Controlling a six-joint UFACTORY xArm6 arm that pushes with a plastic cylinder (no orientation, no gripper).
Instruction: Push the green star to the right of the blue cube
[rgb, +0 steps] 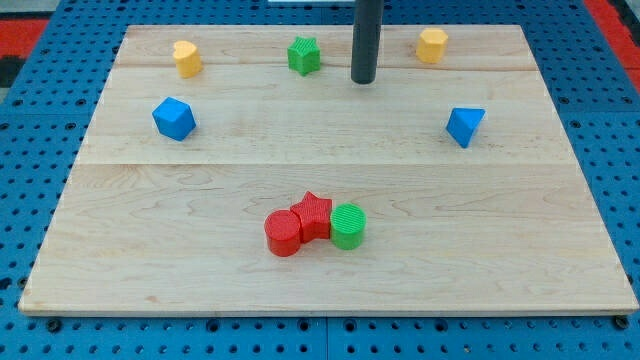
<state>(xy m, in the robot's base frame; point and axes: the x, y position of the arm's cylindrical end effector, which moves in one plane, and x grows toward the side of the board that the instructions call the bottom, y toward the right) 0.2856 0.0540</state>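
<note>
Claw: none fitted, no open-or-closed state to tell; my tip (363, 80) just right of green star (304, 55), far bench (560, 250) edge. Blue cube (173, 118) left, bare wood right of it. No writing legible.

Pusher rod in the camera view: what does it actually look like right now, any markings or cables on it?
My tip ends a plain, straight, dark grey cylindrical rod with a smooth matt surface and a flat-cut end. No markings, cables or sleeve show on the visible length; its upper part runs out of the view's top. It stands right of the green star.
</note>
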